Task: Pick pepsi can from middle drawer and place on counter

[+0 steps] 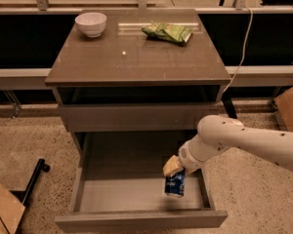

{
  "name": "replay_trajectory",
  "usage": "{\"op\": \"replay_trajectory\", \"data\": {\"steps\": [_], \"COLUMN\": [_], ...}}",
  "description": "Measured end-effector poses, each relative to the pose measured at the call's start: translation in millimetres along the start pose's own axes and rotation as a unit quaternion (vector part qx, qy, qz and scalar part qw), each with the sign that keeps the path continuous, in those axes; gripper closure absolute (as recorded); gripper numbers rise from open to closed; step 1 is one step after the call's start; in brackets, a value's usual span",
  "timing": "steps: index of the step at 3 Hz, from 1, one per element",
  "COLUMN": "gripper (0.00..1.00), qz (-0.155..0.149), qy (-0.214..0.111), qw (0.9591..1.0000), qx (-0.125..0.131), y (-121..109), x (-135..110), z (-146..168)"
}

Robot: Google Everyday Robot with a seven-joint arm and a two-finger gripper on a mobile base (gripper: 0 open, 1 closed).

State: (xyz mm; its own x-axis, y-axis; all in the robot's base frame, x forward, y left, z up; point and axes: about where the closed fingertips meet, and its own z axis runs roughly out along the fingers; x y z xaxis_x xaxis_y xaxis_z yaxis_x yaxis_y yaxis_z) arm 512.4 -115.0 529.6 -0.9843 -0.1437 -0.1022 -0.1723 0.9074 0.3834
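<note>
- One small blue pepsi can (175,184), an upright cylinder, is clamped at its top by my jaws.
- Both are at the right of the open middle drawer (112,194), a flat-floored grey-brown box.
- Above, the glossy tabletop (136,57) carries a round white bowl (91,23) and a crinkled green bag (167,31).

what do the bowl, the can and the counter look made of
The white bowl looks like glazed ceramic, perhaps plastic: smooth sheen. The pepsi can, under the pincer in the middle drawer, looks like printed metal, likely aluminium. The counter looks like glossy grey-brown laminate or coated wood: it mirrors a light spot.
</note>
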Motion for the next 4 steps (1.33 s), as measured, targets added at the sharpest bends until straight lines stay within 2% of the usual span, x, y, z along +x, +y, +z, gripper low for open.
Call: {"op": "replay_trajectory", "data": {"steps": [1,2,3,4], "gripper": [1.00,1.00,1.00,1.00], "qz": [-0.023,-0.053,-0.080,-0.121], "qy": [-0.058,-0.103,-0.153,-0.225], "qw": [0.9980,0.9932,0.9834,0.9615], "qx": [-0.008,0.011,0.056,0.101], "y": [-16.4,-25.9,-22.0,6.5], "x": [-3.7,-20.6,-39.8,-76.8], "z": [-75.2,-154.3,-230.0,-327.0]}}
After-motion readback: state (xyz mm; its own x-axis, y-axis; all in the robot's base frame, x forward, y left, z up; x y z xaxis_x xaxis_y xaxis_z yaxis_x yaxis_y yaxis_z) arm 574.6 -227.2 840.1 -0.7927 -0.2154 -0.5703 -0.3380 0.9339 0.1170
